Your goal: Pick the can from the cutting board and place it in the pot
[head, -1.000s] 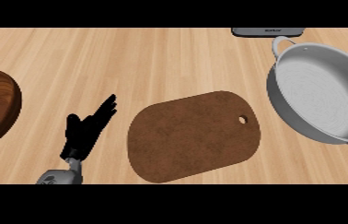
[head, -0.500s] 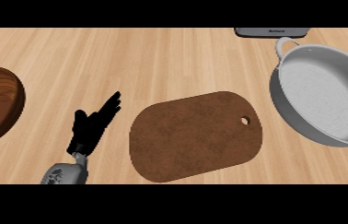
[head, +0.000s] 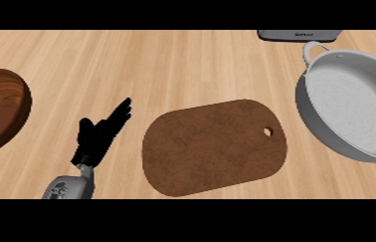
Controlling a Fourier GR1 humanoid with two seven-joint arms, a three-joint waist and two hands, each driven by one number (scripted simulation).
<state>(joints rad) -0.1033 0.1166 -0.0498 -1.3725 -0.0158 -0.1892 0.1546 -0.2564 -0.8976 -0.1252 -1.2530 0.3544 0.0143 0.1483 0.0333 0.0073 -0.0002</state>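
I see no can anywhere — board (head: 213,146) bare, pot (head: 345,111) (partly cut off) looks empty. Left robot hand (head: 99,134) open, holding nothing, beside the board; the right one isn't showing.

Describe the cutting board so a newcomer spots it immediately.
On the light wooden counter, look at the centre, between the robot hand and the grey pot. The cutting board is the flat dark-brown slab with rounded corners and a small hole near its right edge.

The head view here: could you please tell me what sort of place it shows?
Most likely a kitchen counter: a wooden worktop carries a brown cutting board, a grey pot and a wooden bowl.
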